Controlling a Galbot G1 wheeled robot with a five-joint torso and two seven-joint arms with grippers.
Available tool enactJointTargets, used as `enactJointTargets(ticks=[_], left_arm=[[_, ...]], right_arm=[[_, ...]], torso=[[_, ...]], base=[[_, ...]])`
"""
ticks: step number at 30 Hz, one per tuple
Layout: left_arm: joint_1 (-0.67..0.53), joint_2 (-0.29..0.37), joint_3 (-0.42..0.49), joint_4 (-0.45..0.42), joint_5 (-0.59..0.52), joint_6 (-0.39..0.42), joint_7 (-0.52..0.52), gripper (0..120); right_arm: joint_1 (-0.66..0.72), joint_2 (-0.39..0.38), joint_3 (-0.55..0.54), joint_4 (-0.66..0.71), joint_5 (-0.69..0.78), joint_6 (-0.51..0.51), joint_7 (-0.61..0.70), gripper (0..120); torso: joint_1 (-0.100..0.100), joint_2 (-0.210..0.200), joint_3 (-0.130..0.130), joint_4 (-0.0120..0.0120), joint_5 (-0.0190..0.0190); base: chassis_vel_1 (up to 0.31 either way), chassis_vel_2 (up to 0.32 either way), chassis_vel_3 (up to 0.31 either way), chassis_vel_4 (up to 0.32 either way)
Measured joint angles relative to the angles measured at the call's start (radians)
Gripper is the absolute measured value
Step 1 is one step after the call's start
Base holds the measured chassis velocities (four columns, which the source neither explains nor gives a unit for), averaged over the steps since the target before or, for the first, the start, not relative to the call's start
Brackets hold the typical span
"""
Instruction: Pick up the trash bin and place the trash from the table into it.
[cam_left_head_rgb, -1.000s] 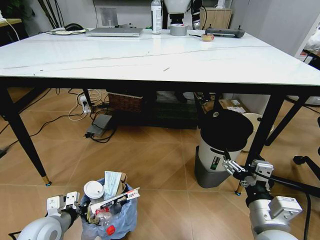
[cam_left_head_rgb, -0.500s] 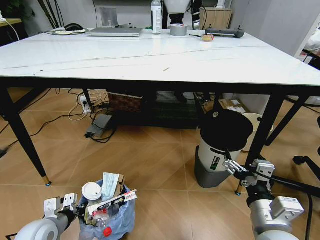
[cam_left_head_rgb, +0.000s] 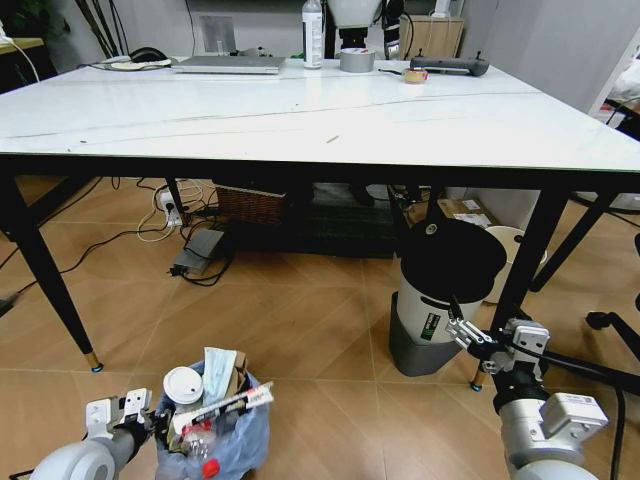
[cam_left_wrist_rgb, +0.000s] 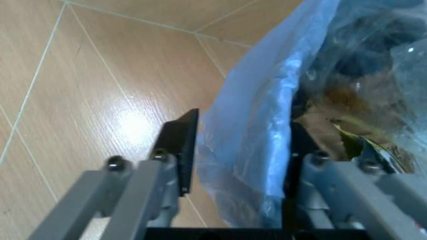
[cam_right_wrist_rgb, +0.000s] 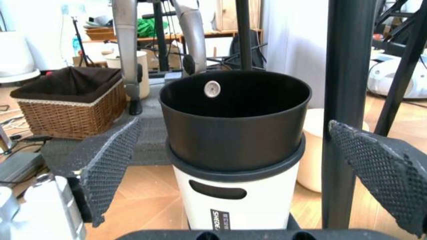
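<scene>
The trash bin, lined with a light-blue bag, is at the lower left of the head view, over the tiled floor in front of the table. Trash fills it: a paper cup, a pale wrapper, a red-printed strip and a red-capped bottle. My left gripper is partly open at the bin's rim. One finger is outside the bag and the other inside. My right gripper hangs open and empty beside a table leg.
A grey-white bin with a black liner stands just ahead of the right gripper, next to a black table leg. A wicker basket and cables lie under the table. The tabletop's far edge carries a laptop, a bottle and a tape roll.
The left gripper and the bin have barely moved. The right arm has not moved.
</scene>
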Motion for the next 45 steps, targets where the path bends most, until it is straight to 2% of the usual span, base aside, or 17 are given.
enactJointTargets(ticks=[2,7,9,15,23,29,38,45], left_arm=[[0.001,-0.001,-0.001,0.000,0.001,-0.001,0.000,48],[0.006,-0.001,-0.014,-0.014,0.001,-0.001,0.001,69],[0.008,-0.001,-0.018,-0.021,0.000,-0.001,0.001,72],[0.023,0.004,-0.033,-0.061,-0.004,-0.002,0.001,98],[0.044,0.006,-0.045,-0.113,-0.005,-0.001,-0.008,100],[0.091,0.011,-0.064,-0.188,-0.005,0.000,-0.022,100],[0.210,-0.002,-0.087,-0.353,0.000,0.001,-0.042,100],[0.219,-0.023,-0.098,-0.457,0.023,-0.020,-0.048,100]], right_arm=[[0.000,0.000,0.000,0.000,0.000,0.000,0.000,100],[0.000,-0.002,0.000,-0.002,0.002,0.000,0.000,100],[0.001,-0.002,0.000,-0.003,0.002,0.000,0.000,100],[0.006,-0.005,-0.001,-0.009,0.005,0.000,0.000,100],[0.010,-0.006,-0.001,-0.012,0.013,0.000,0.002,100],[0.022,-0.010,-0.001,-0.019,0.024,-0.003,0.005,100],[0.035,-0.015,0.005,-0.027,0.042,-0.004,0.010,100],[0.041,0.002,-0.008,-0.020,0.051,-0.007,0.021,100]], torso=[[0.000,0.000,0.000,0.0000,0.0000],[0.000,0.000,0.000,0.0000,-0.0002],[0.000,0.000,0.000,0.0000,-0.0001],[0.000,0.000,0.000,0.0000,-0.0001],[0.000,0.000,0.000,0.0000,-0.0001],[0.000,0.000,0.000,0.0000,0.0001],[0.000,0.000,0.000,0.0001,0.0001],[0.000,0.000,0.000,0.0000,0.0002]], base=[[0.000,0.000,0.000,0.000],[0.000,0.000,0.000,0.000],[0.000,0.000,0.000,0.000],[0.000,0.000,0.000,0.000],[0.000,0.000,0.000,0.000],[0.000,0.000,0.000,0.000],[0.000,0.000,0.000,0.000],[0.000,0.000,0.000,0.000]])
